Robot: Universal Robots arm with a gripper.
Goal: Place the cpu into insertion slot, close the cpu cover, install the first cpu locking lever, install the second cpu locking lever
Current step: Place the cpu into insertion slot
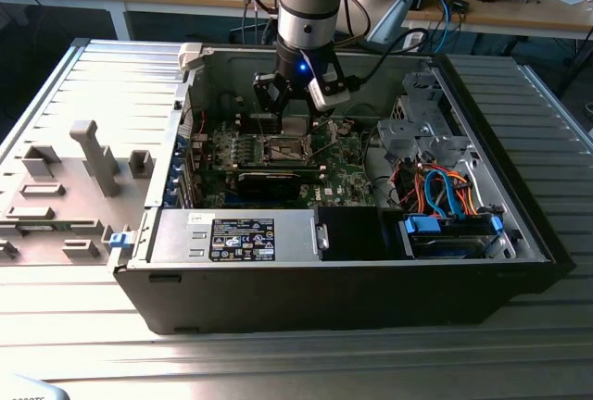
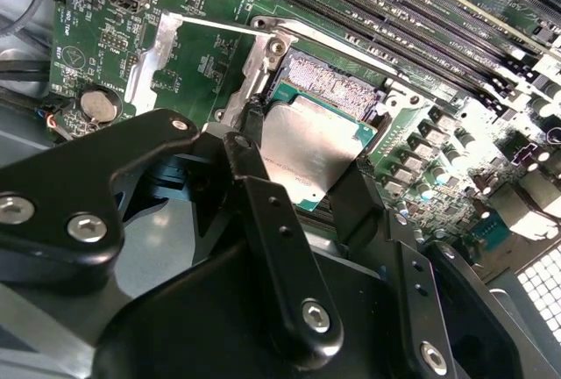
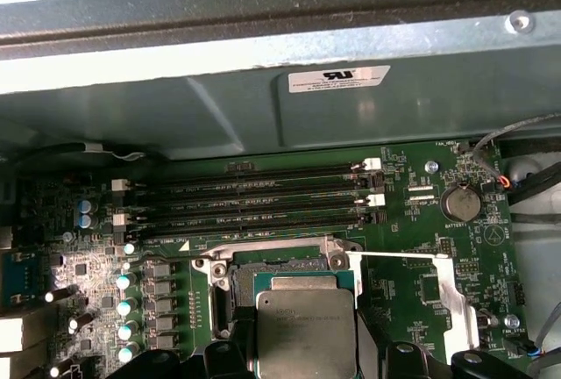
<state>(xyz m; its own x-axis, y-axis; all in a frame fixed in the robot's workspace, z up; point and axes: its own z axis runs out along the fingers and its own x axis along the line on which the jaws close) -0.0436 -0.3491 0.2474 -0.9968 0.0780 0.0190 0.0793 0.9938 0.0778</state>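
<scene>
Side panel: a grey case panel (image 1: 74,178) with moulded blocks lies flat at the exterior view's left, beside the open black computer case (image 1: 371,298) on the ribbed grey table (image 1: 296,363).
Labels: one black-and-white sticker (image 1: 243,238) on the silver power supply box (image 1: 232,233); one white sticker with black print (image 3: 339,78) on the grey case wall.
Tool: the black two-fingered tool (image 1: 295,111) (image 2: 307,158) is clamped narrow on the cpu, one finger (image 2: 263,177) on each of two opposite edges.
Cpu: the small flat square cpu with a silvery metal top (image 2: 308,144) (image 3: 302,333) is over the open socket (image 2: 333,81). Whether it touches, I cannot tell.
Counts: eight long memory slots (image 3: 263,195), one round coin battery (image 3: 460,203), two thin silvery rods (image 3: 399,256) just beside the socket.
Room: the tool hangs well apart from the case walls.
Right end: blue and orange cables (image 1: 435,182) near the drive cage.
</scene>
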